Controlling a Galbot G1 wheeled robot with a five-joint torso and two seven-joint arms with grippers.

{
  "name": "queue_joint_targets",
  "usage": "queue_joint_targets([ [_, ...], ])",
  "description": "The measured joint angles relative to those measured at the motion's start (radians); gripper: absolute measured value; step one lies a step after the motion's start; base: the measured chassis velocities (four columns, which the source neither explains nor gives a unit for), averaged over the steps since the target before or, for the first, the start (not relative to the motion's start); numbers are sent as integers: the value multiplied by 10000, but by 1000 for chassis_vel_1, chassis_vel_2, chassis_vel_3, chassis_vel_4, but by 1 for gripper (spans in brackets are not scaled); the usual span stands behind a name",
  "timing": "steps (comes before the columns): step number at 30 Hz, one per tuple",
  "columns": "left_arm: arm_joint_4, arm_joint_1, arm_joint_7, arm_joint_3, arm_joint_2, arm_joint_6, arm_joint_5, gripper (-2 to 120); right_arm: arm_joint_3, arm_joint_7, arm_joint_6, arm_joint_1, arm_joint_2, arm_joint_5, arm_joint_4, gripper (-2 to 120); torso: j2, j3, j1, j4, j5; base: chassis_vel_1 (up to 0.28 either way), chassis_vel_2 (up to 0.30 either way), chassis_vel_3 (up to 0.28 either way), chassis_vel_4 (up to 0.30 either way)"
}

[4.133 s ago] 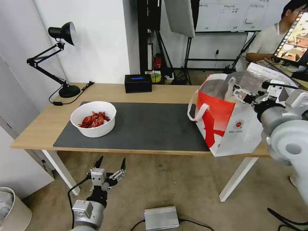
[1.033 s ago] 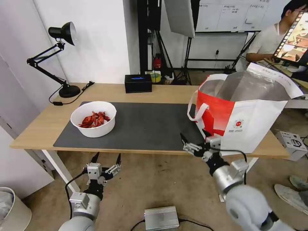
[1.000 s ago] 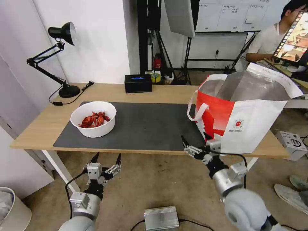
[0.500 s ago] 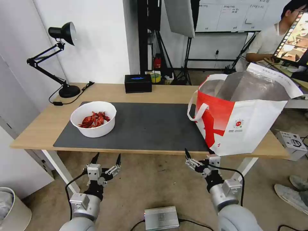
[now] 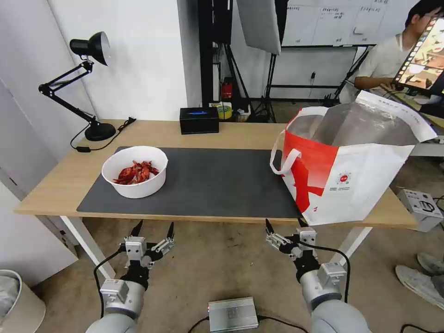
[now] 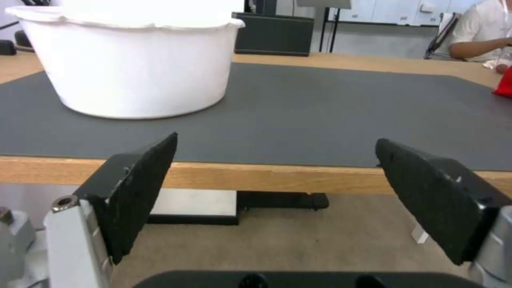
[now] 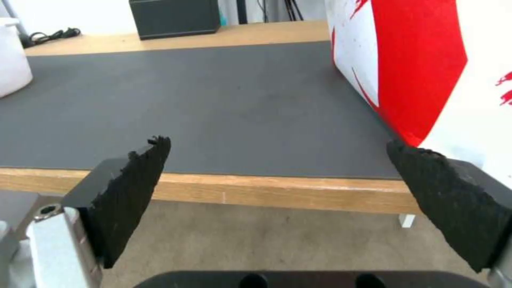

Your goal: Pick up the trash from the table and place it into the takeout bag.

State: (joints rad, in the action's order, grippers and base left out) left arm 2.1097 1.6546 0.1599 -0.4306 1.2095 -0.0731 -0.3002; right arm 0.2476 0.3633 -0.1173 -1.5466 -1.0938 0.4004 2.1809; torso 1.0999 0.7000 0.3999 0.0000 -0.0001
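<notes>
Lowered from the mouth of the takeout bag point(image 5: 344, 173), where it reached four seconds ago, the right gripper point(image 5: 283, 226) now hangs below the table's point(image 5: 240, 132) front edge at lower centre-right of the head view, its jaws spread wide and holding nothing. Its twin, the left gripper point(image 5: 153, 230), sits at lower left, also beneath the edge, jaws equally wide and empty, about where it was before. Both point roughly level toward the table, a resting pose that leaves the work surface unobstructed. One piece of trash is on the desk: the white bowl point(image 5: 134, 171) of red crayfish shells, standing upright on the left part of the dark grey mat point(image 5: 217, 185), just above and beyond the left gripper. In the left wrist view the bowl point(image 6: 133, 60) rises at the upper left, mostly left of the gap between the black pads point(image 6: 141, 192). The bag stands open at the right end of the desk, foil lining exposed and mouth upward, ready to receive. By its position, the bowl looks like the left arm's job. A black box point(image 5: 199, 120) and a desk lamp point(image 5: 88, 83) stay at the back.
</notes>
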Motion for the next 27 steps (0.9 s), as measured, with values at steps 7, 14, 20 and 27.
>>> queue_joint_targets([
  [7,205,-523,332,-384,-327,315,-657,100,0,0,-10,11,1,1,0,100,0,0,0,0,0,0,0,0,0],
  [14,479,-1619,1003,-1129,-1629,1191,-2500,100,4,-6,-15,15,6,5,1,100,0,0,1,0,0,0,0,0,0],
  [20,371,-2451,1679,-1306,-2691,1754,-3990,100,8,-11,-20,18,8,8,3,100,0,0,1,0,-2,0,0,0,0],
  [27,-180,-3962,2764,-1209,-4078,2730,-6708,100,10,-15,-24,22,10,12,8,100,1,1,1,2,-1,0,0,0,0],
])
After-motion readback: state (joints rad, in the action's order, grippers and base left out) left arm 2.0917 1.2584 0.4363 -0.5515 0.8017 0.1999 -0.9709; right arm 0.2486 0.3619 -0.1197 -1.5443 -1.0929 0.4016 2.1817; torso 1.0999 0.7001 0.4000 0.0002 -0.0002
